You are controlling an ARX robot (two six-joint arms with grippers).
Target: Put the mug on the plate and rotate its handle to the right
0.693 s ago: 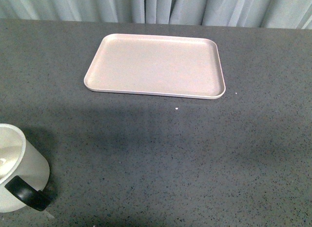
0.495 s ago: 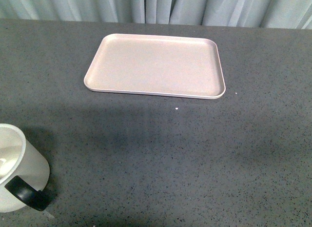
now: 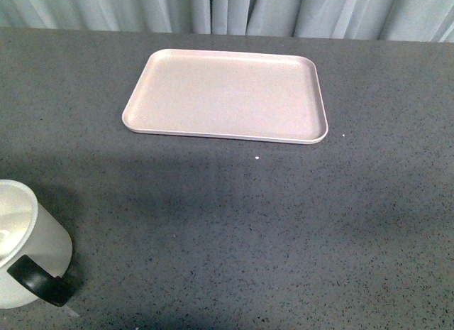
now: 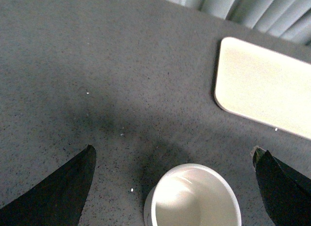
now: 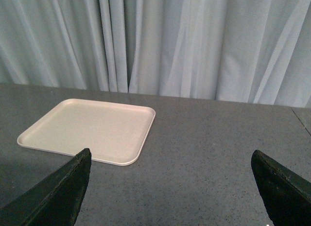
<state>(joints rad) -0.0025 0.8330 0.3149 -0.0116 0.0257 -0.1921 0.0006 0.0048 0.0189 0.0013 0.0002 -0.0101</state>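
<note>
Mug (image 3: 32,248) stands upright on the grey speckled table (image 3: 248,223), at the near left of the front view, where the picture's edge cuts off part of it. Its mouth faces up and the inside is plain white. The black handle (image 3: 39,282) sticks out from the side nearest the robot, angled a little to the right. The plate (image 3: 227,96) lies flat further back and to the right of the mug, well apart from it, with its long side running across the table. It is bare, and behind it a pale curtain (image 3: 284,11) hangs in folds along the table's far edge. Two small white specks (image 3: 256,158) lie on the table just in front of the plate's near right corner.

From the left wrist, the left gripper (image 4: 173,154) hangs above the mug with its two dark fingers (image 4: 58,197) spread wide. The mug's rim shows in the gap between them, nearer one finger than the other, and neither finger touches it. A corner of the plate shows beyond.

From the right wrist, the right gripper (image 5: 171,155) also has its fingers spread wide, with nothing held between them. It looks low across the table towards the plate and the curtain.
</note>
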